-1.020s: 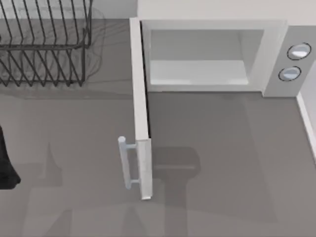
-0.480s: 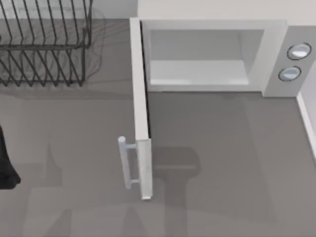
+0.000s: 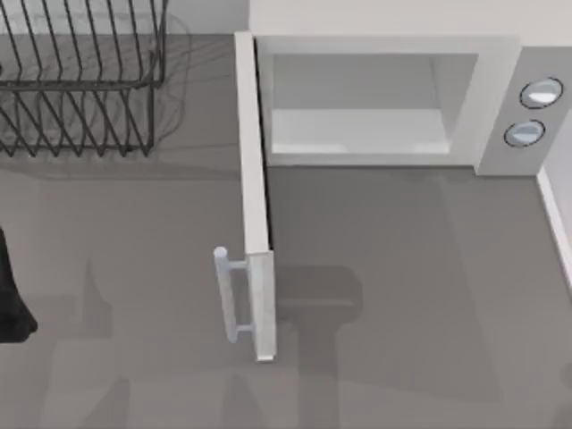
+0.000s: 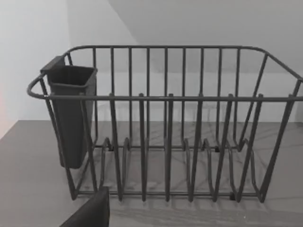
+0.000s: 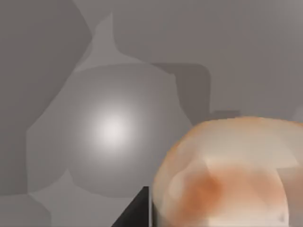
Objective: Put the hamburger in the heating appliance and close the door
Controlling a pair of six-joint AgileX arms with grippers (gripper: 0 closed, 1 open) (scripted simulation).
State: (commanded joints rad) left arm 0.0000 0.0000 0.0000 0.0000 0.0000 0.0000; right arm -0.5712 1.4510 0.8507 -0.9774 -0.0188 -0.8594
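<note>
Right tool's grip unclear, hamburger [image 5: 222,175] close before it; microwave [image 3: 500,98] door [image 3: 255,197] open, no readable markings.

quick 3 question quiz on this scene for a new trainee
1. True or false: the door of the microwave stands open.
2. What sits close before the right wrist camera: A) the hamburger, B) a cup, C) a plate?
3. Fill in: the black wire rack carries a dark ____ on one end.

Key: 1 true; 2 A; 3 cup-shaped holder.
</note>
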